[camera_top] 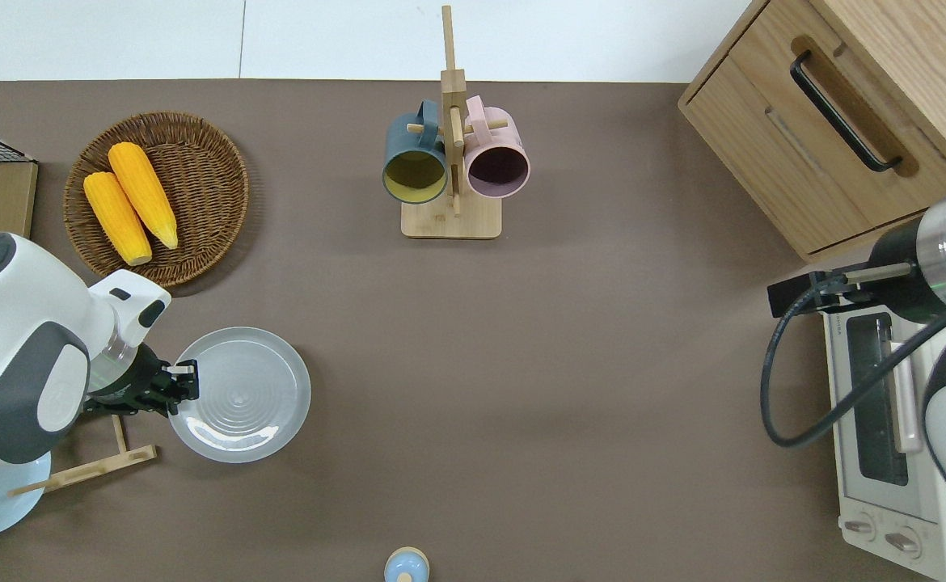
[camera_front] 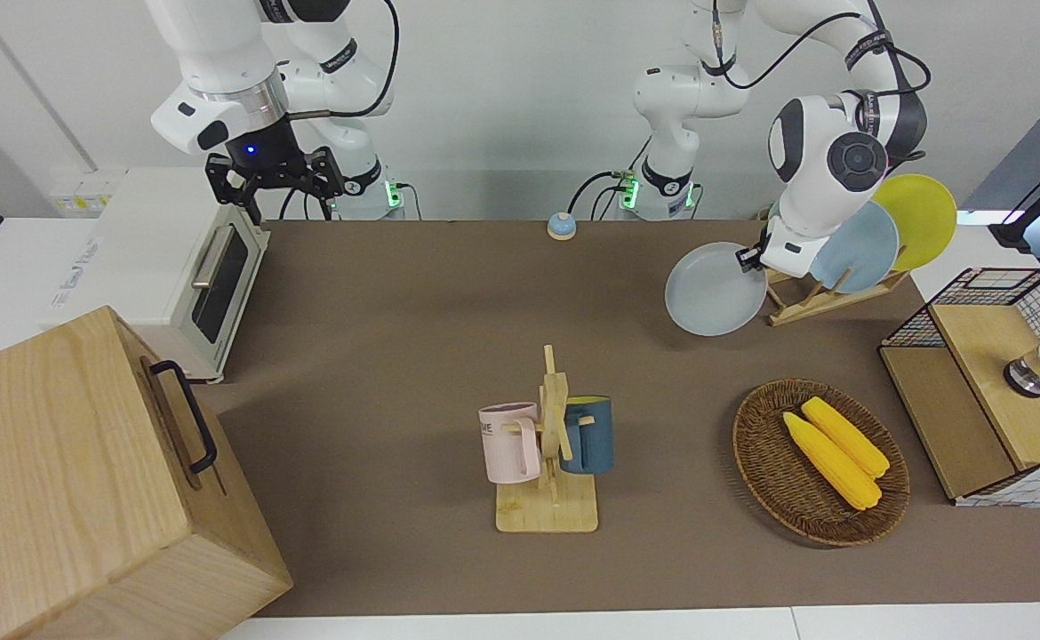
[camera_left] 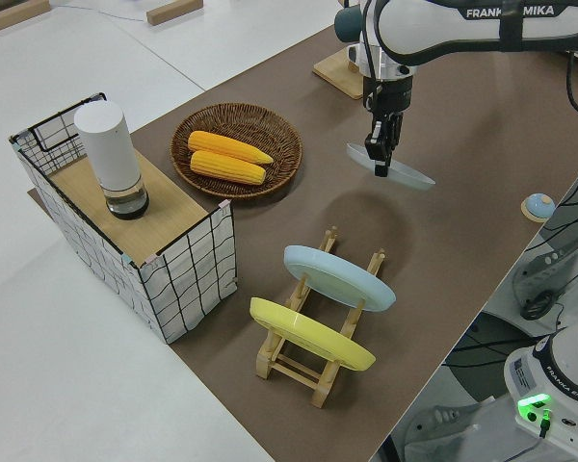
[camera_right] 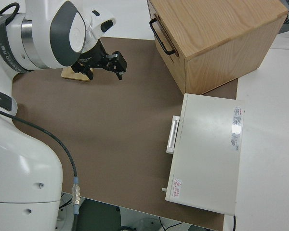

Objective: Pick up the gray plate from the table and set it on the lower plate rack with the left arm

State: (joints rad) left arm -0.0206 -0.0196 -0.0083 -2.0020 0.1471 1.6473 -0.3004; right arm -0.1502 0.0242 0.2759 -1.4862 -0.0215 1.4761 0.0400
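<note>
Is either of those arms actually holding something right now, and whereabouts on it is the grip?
Yes: the left gripper holds the gray plate by its rim, lifted off the table. The right arm is parked.

At the overhead frame's lower left, the left end effector [camera_top: 184,386] points downward, fingers clamped; the right arm is parked.

I am looking at a robot lab dressed up as a kitchen. Two white arms are bolted at the edge of a worktop [camera_front: 413,338] covered with a brown mat, cables trailing from them against bare white walls. Kitchen props are laid out on it: a toaster oven [camera_front: 184,271], a mug tree [camera_front: 548,444], a basket of corn [camera_front: 820,460] and a plate rack [camera_left: 318,337].
</note>
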